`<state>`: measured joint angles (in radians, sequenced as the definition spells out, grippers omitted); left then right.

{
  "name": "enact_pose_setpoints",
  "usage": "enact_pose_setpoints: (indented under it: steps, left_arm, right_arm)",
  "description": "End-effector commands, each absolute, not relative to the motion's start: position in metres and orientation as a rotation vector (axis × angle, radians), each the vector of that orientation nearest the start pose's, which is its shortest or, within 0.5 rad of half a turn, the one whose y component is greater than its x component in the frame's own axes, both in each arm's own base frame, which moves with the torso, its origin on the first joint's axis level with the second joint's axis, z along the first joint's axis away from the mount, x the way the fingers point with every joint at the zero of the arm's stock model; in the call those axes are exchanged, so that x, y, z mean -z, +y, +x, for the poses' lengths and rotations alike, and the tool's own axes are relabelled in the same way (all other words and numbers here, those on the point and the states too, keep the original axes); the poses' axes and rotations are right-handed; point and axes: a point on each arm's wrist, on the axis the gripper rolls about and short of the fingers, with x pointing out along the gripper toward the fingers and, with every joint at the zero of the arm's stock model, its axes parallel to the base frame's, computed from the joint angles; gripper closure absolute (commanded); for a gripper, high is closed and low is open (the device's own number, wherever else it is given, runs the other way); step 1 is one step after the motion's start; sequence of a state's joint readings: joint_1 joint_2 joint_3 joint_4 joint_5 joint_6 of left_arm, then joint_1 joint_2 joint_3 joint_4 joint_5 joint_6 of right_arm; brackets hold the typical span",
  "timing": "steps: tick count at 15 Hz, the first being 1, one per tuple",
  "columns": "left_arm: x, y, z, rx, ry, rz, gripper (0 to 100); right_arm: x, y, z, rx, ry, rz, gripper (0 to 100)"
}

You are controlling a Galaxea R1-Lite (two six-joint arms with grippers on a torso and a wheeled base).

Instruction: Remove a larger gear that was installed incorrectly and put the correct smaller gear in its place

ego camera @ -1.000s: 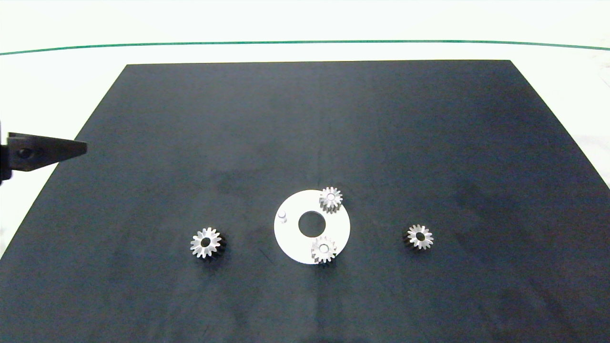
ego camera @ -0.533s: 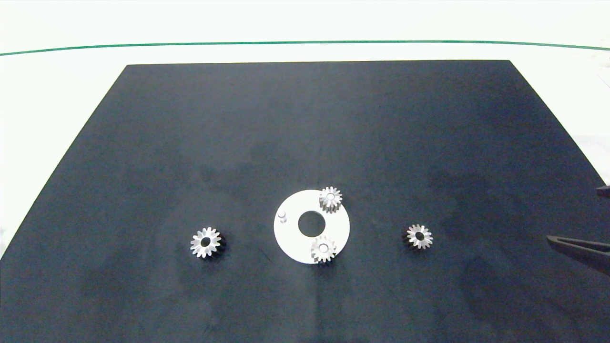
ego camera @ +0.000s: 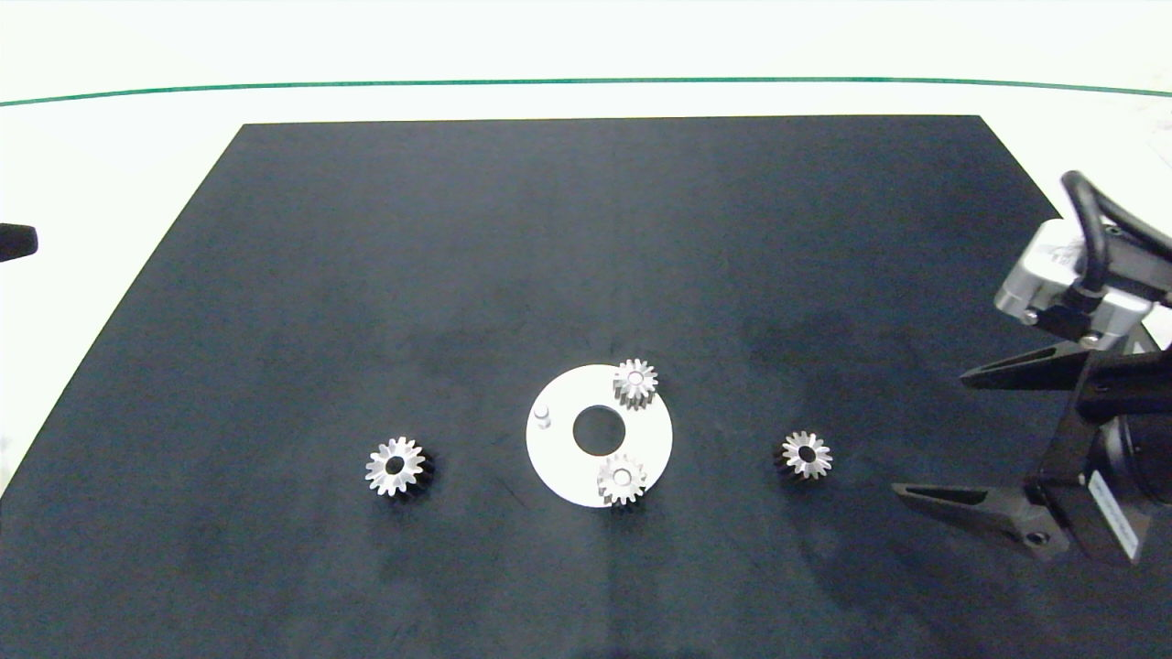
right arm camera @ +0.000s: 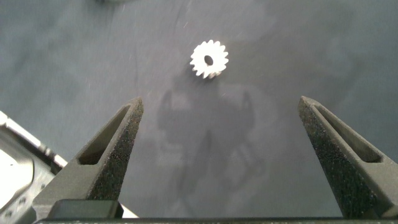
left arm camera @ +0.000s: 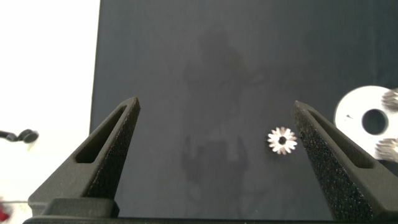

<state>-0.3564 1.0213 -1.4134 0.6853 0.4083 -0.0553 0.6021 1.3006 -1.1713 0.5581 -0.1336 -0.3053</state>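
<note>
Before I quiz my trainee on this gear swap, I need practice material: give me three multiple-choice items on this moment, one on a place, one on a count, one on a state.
1. Where does the larger gear lie?
A. on the white disc
B. on the black mat, on the left gripper's side of the disc
C. between the right gripper's fingers

2. How many gears sit on the white disc?
A. one
B. two
C. four

3. How do the right gripper's fingers stand?
A. shut on a gear
B. shut, holding nothing
C. open, holding nothing

Answers:
1 B: it rests alone on the black mat.
2 B: two gears sit on pegs, and a third peg is bare.
3 C: the fingers are spread wide, and the smaller gear lies ahead of them, apart.
</note>
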Motion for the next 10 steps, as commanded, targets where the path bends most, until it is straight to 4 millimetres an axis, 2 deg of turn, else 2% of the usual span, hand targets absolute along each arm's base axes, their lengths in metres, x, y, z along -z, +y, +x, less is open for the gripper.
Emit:
enact_pose_setpoints:
  steps: [1,7,10]
  left_arm:
    - [-0.363,-0.017,0.070,-0.053,0.274,0.056,0]
    - [-0.362,-0.017,0.070,-0.053,0.273,0.056,0]
    - [-0.364,-0.015,0.063,-0.044,0.252,0.049,0]
  right_arm:
    - [-0.259,0.113,0.167,-0.563,0.660,-0.570,0]
    - [-0.247,0.123,0.181,-0.561,0.708,-0.594,0]
    - [-0.244,0.129,0.189,-0.559,0.701,-0.592,0]
